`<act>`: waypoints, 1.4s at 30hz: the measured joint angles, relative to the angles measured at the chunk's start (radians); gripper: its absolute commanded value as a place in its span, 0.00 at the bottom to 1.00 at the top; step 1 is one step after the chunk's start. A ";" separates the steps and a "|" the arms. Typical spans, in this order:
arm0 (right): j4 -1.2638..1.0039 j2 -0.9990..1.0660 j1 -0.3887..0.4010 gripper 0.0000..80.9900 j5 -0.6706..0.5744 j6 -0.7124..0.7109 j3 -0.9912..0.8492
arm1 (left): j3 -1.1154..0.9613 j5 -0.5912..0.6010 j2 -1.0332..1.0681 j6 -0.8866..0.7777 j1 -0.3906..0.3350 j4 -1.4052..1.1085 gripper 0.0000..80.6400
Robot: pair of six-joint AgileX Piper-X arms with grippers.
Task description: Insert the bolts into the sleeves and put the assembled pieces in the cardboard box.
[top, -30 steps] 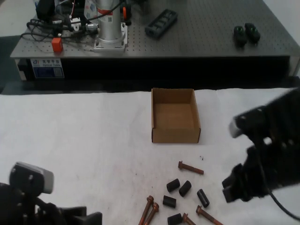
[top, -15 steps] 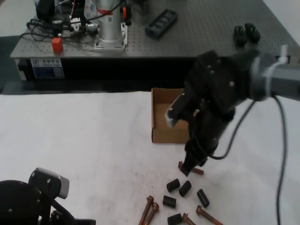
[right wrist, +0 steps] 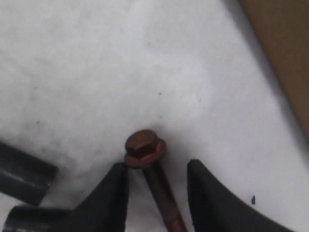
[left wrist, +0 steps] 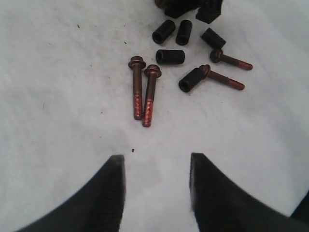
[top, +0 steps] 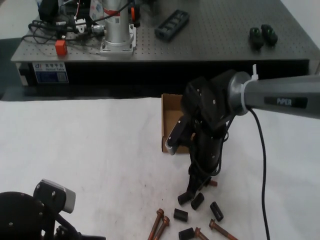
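The task is judged to be at its very start: each black sleeve (left wrist: 170, 56) lies loose on the white-covered bench (top: 100, 150), no bolt is clearly seated in one, and no assembled piece is seen in the part of the cardboard box (top: 170, 112) left uncovered by the arm. All the inserting and all the placing are therefore thought to remain. The right hand (top: 194, 191) is lowered just in front of the box, at the far edge of the scatter. Its fingers are spread to either side of a hex-head bolt (right wrist: 145, 146) that lies on the bench, and nothing is pinched yet. That straddle is made plain in the right wrist view, whereas in the high view the bolt is largely hidden behind the hand. The left hand (left wrist: 154, 169) is held spread and empty above bare cloth, near a pair of bolts (left wrist: 138, 92) lying side by side. In the left wrist view one sleeve appears merely to touch a bolt's head, though this cannot be settled with certainty.
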 measured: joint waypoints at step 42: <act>0.000 -0.822 -0.340 0.00 -0.144 0.392 0.530 | -1.263 -0.044 1.271 0.644 -0.151 0.583 0.39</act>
